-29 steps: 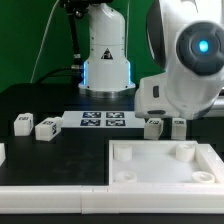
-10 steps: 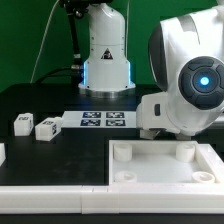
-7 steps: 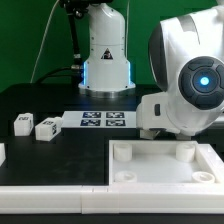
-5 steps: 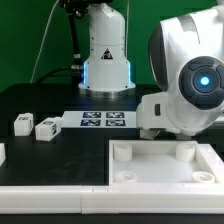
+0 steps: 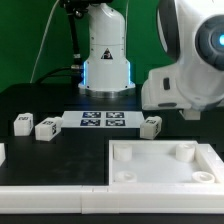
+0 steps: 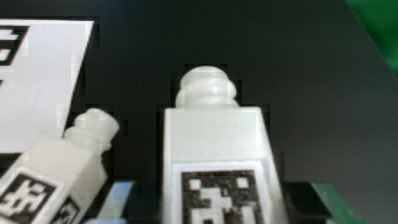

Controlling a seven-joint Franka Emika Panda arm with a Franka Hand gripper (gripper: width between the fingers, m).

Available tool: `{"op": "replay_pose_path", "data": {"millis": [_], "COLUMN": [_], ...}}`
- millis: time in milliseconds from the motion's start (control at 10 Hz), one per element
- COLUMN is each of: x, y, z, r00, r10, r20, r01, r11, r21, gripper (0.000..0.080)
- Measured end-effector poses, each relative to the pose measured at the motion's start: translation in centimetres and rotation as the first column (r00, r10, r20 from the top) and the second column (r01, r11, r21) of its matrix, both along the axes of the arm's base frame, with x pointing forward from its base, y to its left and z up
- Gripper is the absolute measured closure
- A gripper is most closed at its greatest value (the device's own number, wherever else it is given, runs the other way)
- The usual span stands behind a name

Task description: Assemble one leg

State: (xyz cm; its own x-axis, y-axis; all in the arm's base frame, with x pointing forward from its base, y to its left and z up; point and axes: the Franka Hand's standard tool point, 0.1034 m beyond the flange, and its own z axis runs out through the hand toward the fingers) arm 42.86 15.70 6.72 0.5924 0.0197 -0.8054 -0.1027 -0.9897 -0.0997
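Jaws look clamped on a leg (image 6: 217, 150). In the wrist view the gripper (image 6: 214, 203) has a grey finger (image 6: 121, 200) pressed right against one side of it. The other side is too dark to make out properly. The leg sits straight between them, round knob pointing away from the fingers, tag face toward the camera. A second leg (image 6: 63, 165) is just beside it, tilted, with a clear gap between them. The marker board (image 6: 39, 70) is close by, and everything's over the black table (image 6: 302, 60).

The exterior view is no help with the grip, since the arm (image 5: 190, 70) blocks it. One white leg (image 5: 151, 125) shows below the arm, just off the marker board's end on the exterior view's right. I can't tell which of the pair that is. Over on the exterior view's left, well apart, there's a spare leg (image 5: 24, 123) with its neighbour (image 5: 46, 128) right next to it. The big white tray (image 5: 150, 170) lies up front.
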Motion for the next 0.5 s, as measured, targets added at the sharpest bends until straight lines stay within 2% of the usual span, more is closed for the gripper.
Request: {"op": "replay_pose_path", "data": {"millis": [100, 200, 400, 500], "x": [-0.1, 0.6, 1.4, 1.4], "y": [0.1, 0.3, 0.3, -0.1], "z": [-0.2, -0.5, -0.7, -1.6], "r00": [1.0, 0.998, 0.97, 0.94], "r10": [0.0, -0.01, -0.035, -0.041], "r20": [0.006, 0.061, 0.241, 0.339], "r01": [0.0, 0.01, 0.039, 0.047], "r11": [1.0, 1.0, 0.999, 0.999], "r21": [0.0, -0.002, -0.013, -0.01], "gripper": [0.0514, 0.0514, 0.0514, 0.0514]}}
